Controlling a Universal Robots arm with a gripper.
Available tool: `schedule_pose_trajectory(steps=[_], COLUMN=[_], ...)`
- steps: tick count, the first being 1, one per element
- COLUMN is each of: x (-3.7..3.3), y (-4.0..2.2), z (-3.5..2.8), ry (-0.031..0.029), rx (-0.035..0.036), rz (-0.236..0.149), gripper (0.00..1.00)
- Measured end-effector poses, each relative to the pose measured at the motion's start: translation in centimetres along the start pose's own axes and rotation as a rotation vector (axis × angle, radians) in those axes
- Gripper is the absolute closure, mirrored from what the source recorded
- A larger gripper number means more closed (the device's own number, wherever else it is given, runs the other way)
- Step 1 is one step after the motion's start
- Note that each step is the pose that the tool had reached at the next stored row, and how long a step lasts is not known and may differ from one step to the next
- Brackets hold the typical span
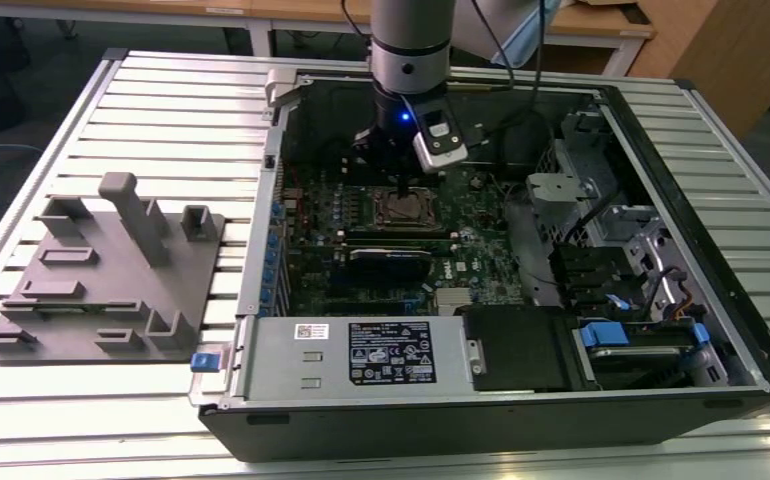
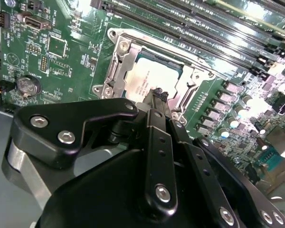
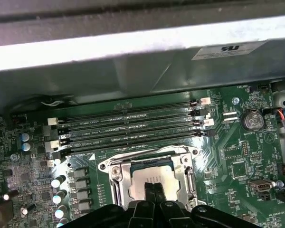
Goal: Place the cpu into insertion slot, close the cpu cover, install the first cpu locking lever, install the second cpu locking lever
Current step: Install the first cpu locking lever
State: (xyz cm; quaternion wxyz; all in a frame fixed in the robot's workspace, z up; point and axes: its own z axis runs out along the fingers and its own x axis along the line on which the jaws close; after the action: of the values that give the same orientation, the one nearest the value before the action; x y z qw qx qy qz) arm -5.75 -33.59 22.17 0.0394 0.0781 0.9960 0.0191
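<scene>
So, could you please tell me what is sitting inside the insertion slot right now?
The cpu lies in the insertion slot, framed by the cpu cover. The gripper tips hide part of the chip's top.

The cpu point(image 2: 145, 83) is showing a dull, brushed metal top, and the cpu cover point(image 2: 118, 66) around it is gleaming as bare silver steel. The gripper point(image 2: 157, 94) is looking like matt black metal, while the circuit board point(image 2: 71, 52) is shining glossy green.
</scene>
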Motion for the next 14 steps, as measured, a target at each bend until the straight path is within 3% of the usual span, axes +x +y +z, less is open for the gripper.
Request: schedule_pose_trajectory(steps=[4, 9, 14], x=[-0.13, -0.21, -0.23], y=[-0.04, -0.53, -0.53], z=[0.01, 0.00, -0.26], ry=[0.0003, 0.0005, 0.0005], rx=[-0.0003, -0.0007, -0.0006], rz=[-0.009, -0.013, -0.013], gripper=[0.90, 0.90, 0.90])
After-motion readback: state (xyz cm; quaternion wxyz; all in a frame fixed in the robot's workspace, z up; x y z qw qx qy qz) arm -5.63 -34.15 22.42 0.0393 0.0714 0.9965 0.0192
